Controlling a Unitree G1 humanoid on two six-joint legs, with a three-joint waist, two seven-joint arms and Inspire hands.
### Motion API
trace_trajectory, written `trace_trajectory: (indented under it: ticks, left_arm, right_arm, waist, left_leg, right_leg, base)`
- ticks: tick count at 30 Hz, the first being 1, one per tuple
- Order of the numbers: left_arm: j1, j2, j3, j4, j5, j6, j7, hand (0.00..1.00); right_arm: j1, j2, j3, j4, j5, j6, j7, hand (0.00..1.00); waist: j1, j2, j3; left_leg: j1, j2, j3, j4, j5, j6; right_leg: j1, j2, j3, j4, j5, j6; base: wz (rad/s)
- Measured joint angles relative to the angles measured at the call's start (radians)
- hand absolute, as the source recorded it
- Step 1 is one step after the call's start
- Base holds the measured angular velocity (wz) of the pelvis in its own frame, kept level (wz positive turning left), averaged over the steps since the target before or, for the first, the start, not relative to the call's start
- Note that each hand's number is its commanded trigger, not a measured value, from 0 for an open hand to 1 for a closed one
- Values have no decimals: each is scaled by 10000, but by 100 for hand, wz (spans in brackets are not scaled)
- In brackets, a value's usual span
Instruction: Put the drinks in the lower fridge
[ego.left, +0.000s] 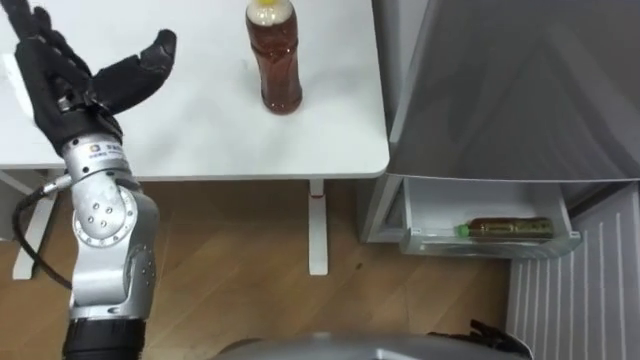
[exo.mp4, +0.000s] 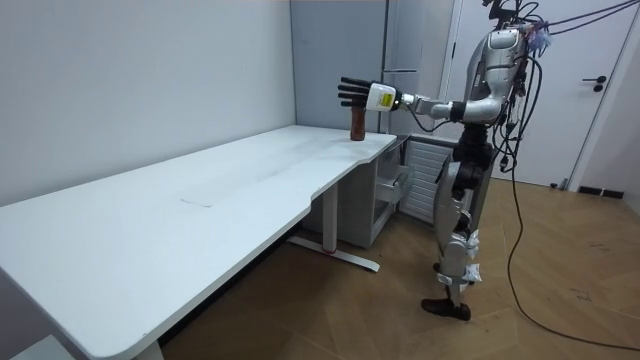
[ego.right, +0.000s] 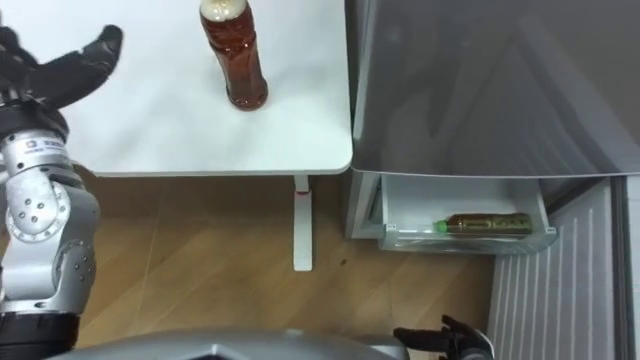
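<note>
Head-camera views, looking down. The left hand is raised over the tabletop at the upper left, its dark fingers spread wide and its thumb reaching right; it holds nothing, and its outer fingers are cut off by the picture's edge. A bottle of brown drink with a pale cap stands upright near the tabletop's right edge, to the right of the hand and apart from it, with its cap clipped by the top of the picture. To the right of the tabletop stands the fridge, seen from above as a grey slab that hides whatever lies beneath it. Below the slab a white tray juts out, and in it a second bottle lies on its side, green cap to the left; whether the tray is a drawer or a door shelf is hard to make out. A ribbed white panel fills the lower right corner, cut off on two sides. The right hand shows as a dark shape at the lower edge, largely hidden by the robot's body – it is open. In the room view the robot stands upright at the tabletop's end beside the fridge, left arm stretched out level – the hand there looks just above the bottle, though depth is unclear.
</note>
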Motion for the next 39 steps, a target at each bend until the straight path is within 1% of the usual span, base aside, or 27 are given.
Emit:
trace_trajectory:
  ticks: [5, 9, 11, 13, 17, 22, 23, 25, 26, 27, 28, 31, 34, 39]
  left_arm:
    - [-4, 2, -89, -179, 2, 6, -674, 0]
    - [-4, 2, -285, -175, 14, 49, -1007, 0]
    - [-4, 2, -360, -175, 18, 92, -1151, 0]
    - [-4, 3, -404, -175, 17, 131, -1339, 0]
    - [-3, 4, -432, -145, 23, 136, -1575, 0]
    - [-4, 5, -489, -22, -51, 351, -1965, 0]
    - [-4, 6, -511, 35, -49, 353, -1989, 0]
    - [-3, -4, -669, 316, -35, 502, -2032, 0]
    - [-3, -10, -714, 358, -30, 544, -2033, 0]
    - [-3, -23, -781, 369, 37, 684, -2035, 0]
    - [-3, -24, -829, 389, 41, 744, -2038, 0]
    - [-5, -24, -836, 397, 35, 857, -2032, 0]
    - [-5, -24, -835, 397, 34, 935, -2042, 0]
    - [-7, -23, -818, 415, 36, 941, -2164, 0]
  right_arm:
    - [-21, -5, -3, 3, -58, -27, 1, 0]
    - [-187, -6, 5, 86, -376, -38, 18, 0]
    - [-207, -6, 2, 83, -424, -44, 56, 0]
    - [-201, -9, -11, 90, -427, -127, 103, 0]
    - [-203, -9, -71, 105, -433, -128, 132, 0]
    - [-235, 15, -186, 145, -442, -116, 238, 0]
    - [-248, 19, -186, 160, -443, -116, 234, 0]
    - [-267, 58, -188, 207, -433, -115, 208, 0]
    - [-269, 70, -189, 207, -430, -114, 197, 0]
    - [-273, 84, -189, 205, -422, -113, 175, 0]
    - [-276, 90, -188, 204, -422, -111, 150, 0]
    - [-278, 103, -187, 202, -401, -110, 107, 0]
    - [-264, 107, -188, 208, -264, -108, 106, 0]
    - [-275, 105, -210, 218, -291, -115, 108, 0]
  waist:
    - [-104, 38, -20]
    - [-340, 44, -14]
    - [-366, 44, -12]
    - [-421, 51, 2]
    - [-482, 54, 14]
    - [-576, 37, 30]
    - [-578, 35, 31]
    - [-593, 34, 32]
    - [-592, 30, 35]
    - [-612, 29, 37]
    - [-615, 29, 37]
    - [-614, 51, 25]
    - [-626, 83, 20]
    - [-650, 110, 17]
  left_leg:
    - [-13, 43, 23, 0, -13, -23]
    - [-13, 47, 34, 3, -13, -25]
    - [-1, 48, 59, 3, -13, -25]
    - [17, 47, 75, 3, -13, -25]
    - [27, 47, 102, 1, -14, -24]
    - [18, 54, 100, -6, -14, -25]
    - [17, 55, 101, -7, -14, -25]
    - [-2, 62, 101, -6, -18, -32]
    - [-12, 62, 100, -8, -19, -34]
    - [-29, 65, 110, -8, -21, -36]
    - [-33, 67, 122, -9, -22, -38]
    - [-38, 72, 181, -9, -25, -42]
    - [-27, 71, 215, -5, -25, -42]
    - [17, 78, 233, -9, -25, -42]
  right_leg:
    - [-44, 51, 86, 7, 2, -4]
    - [6, 60, 124, 7, 2, -4]
    - [10, 60, 135, 5, 2, -4]
    - [24, 60, 157, 2, 2, -4]
    - [13, 60, 209, 2, 4, -7]
    - [-48, 73, 223, 5, 13, -21]
    - [-50, 76, 225, 4, 15, -24]
    - [-89, 88, 234, -1, 18, -29]
    - [-104, 89, 234, -1, 18, -29]
    - [-133, 93, 245, 1, 20, -33]
    - [-135, 94, 248, 3, 21, -35]
    - [-130, 97, 307, 3, 22, -36]
    - [-129, 97, 357, 1, 22, -36]
    - [-124, 97, 365, 4, 22, -36]
  base:
    - [-1]
    - [0]
    - [-2]
    - [0]
    - [-1]
    - [0]
    - [0]
    - [0]
    - [0]
    - [0]
    - [0]
    - [-5]
    - [-5]
    - [-1]
